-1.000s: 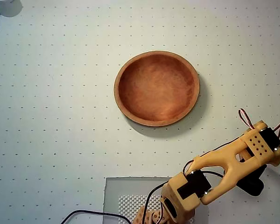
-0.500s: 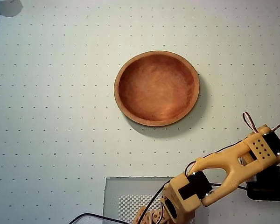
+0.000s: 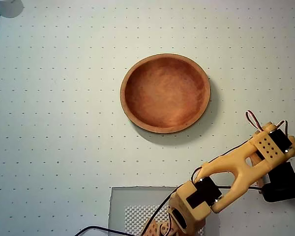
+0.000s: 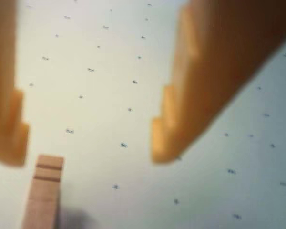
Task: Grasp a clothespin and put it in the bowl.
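This looks like a hobby robotics bench or small lab setup. A pale work mat point(image 3: 64, 123) printed with a regular grid of tiny dots covers the table, and an orange 3D-printed arm point(image 3: 236, 172) with exposed servos and loose wires stands on it.

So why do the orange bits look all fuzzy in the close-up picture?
In the wrist view the gripper sits right against the lens, so its orange fingers smear out of focus, and the clothespin is soft too. The overhead view is sharp and evenly lit; the bowl casts a soft shadow toward the bottom right.
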Controlling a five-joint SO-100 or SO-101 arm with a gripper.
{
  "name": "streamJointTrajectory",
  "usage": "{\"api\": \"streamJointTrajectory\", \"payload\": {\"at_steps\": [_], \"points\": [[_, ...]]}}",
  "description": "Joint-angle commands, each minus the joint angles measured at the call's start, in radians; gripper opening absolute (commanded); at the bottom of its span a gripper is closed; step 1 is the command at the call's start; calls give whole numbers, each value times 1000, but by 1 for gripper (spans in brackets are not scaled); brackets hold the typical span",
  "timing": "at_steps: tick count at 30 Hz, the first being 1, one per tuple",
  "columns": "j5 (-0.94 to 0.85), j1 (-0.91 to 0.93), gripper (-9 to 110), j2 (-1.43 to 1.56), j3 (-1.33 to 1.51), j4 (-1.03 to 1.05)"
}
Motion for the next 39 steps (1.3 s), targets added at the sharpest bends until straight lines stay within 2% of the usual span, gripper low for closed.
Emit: {"api": "streamJointTrajectory", "payload": {"at_steps": [1,7,12,25,39], "points": [[-15,-25,17,15,-21,49],[-14,-26,17,-60,-153,293],[9,-5,17,-161,-273,403],[143,11,17,-293,-411,423],[141,46,17,-397,-574,436]]}}
